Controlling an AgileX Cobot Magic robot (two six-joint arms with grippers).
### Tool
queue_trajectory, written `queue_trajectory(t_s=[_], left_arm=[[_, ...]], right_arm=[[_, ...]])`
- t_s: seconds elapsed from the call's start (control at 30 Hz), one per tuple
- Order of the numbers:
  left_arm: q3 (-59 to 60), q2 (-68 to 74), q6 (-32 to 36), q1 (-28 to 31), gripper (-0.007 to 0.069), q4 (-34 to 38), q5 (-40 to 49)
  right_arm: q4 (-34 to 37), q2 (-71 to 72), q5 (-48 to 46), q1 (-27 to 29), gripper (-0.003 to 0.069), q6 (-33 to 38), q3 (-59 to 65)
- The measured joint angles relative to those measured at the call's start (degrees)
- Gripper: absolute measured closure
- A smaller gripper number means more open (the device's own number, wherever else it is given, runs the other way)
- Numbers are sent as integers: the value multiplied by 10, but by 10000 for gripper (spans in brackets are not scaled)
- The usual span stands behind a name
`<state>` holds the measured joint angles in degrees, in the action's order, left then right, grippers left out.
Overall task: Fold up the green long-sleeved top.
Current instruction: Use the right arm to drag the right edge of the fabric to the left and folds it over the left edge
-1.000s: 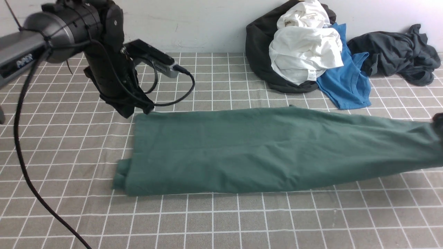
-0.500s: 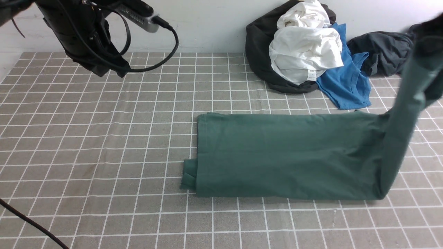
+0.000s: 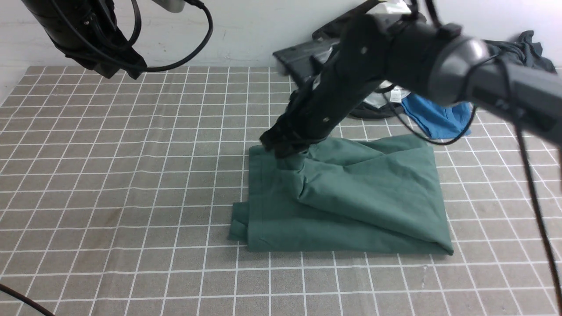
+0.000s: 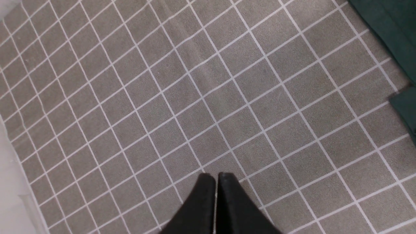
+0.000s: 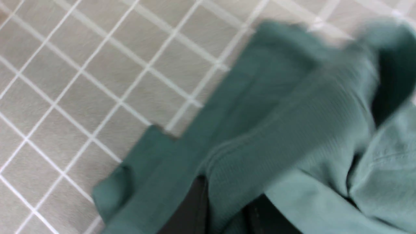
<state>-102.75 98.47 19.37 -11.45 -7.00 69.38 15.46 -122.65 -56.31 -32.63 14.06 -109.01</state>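
The green long-sleeved top [image 3: 351, 206] lies folded over on the checked cloth, its right half doubled leftward onto the rest. My right gripper [image 3: 287, 151] is shut on the top's ribbed edge [image 5: 276, 136] and holds it low over the top's far left corner. A cuff sticks out at the near left corner [image 3: 239, 226]. My left gripper [image 4: 216, 177] is shut and empty, raised at the far left [image 3: 118, 70], well away from the top; only a strip of green [image 4: 390, 35] shows at the edge of its view.
A pile of clothes stands at the back by the wall: a bright blue shirt [image 3: 439, 118], a dark grey garment [image 3: 527, 48] and dark fabric partly hidden by my right arm. The checked cloth [image 3: 131, 197] covers the table. A black cable [image 3: 193, 52] hangs from the left arm.
My right gripper has carried the top's right end up and over to the left, doubling the top over. My left arm has risen and pulled back to the far left.
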Motion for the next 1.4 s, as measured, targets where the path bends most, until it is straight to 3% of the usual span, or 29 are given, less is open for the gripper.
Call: queue_trajectory(t_s=[0.1, 0.23, 0.33, 0.47, 0.6, 0.93, 1.13, 1.4], left_arm=[[0, 0, 0, 0, 632, 13, 0], [0, 0, 0, 0, 632, 29, 0], [2, 0, 0, 0, 632, 52, -1], [25, -1, 7, -3, 632, 96, -14], [101, 1, 8, -25, 632, 115, -73], [224, 121, 7, -130, 632, 125, -233], [224, 189, 7, -145, 632, 125, -241], [228, 125, 6, -135, 631, 122, -200]], right_arm=[[15, -31, -19, -9, 510, 2, -34], [6, -27, -61, -7, 314, 9, -77], [-35, -20, -118, 5, 177, 9, -105], [-109, -19, -143, 35, 102, -5, -106], [-164, -19, -144, 90, 91, -37, -67], [-141, -19, -131, 189, 155, -46, 101], [-134, -17, -94, 190, 180, -46, 128], [-131, 63, -118, 190, 183, -33, 129]])
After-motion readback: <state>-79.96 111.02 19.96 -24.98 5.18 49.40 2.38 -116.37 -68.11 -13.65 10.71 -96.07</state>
